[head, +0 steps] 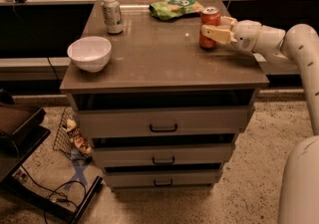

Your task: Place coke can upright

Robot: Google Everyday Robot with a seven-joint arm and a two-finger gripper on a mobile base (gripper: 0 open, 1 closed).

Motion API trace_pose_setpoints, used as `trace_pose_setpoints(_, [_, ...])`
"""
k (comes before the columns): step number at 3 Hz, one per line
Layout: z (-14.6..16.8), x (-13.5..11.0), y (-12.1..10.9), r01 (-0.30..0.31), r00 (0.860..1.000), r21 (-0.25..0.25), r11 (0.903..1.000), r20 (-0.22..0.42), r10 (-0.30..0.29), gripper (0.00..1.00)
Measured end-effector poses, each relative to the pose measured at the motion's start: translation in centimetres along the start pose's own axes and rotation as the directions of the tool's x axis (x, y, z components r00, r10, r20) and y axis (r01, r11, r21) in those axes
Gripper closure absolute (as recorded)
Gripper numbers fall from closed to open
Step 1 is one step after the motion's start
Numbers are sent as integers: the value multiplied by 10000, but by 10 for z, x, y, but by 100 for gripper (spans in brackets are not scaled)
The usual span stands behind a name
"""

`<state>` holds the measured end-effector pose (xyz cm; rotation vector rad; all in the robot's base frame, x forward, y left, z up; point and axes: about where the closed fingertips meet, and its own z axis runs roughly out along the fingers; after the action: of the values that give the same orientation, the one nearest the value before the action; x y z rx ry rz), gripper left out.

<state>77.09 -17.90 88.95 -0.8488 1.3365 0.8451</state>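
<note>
The coke can (pixel 209 27), red-orange with a silver top, stands upright at the back right of the cabinet top (pixel 164 58); its base looks to be on or just above the surface. My gripper (pixel 213 31) reaches in from the right on a white arm and is shut on the can around its middle, with one pale finger (pixel 215 33) across its front.
A pale green-and-white can (pixel 112 14) stands at the back left. A white bowl (pixel 89 53) sits at the front left corner. A green chip bag (pixel 175 7) lies at the back middle. Below are three drawers (pixel 163 122). Cables and a wire basket lie on the floor at left.
</note>
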Motion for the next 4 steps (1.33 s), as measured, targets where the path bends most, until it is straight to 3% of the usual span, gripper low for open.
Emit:
trace_pose_setpoints(1, [1, 26, 1, -346, 9983, -285, 9990, 453, 358, 100])
trace_pose_setpoints(2, [2, 26, 1, -368, 9981, -305, 9989, 482, 382, 84])
trace_pose_setpoints(4, [6, 25, 3, -375, 9980, -365, 9986, 488, 392, 38])
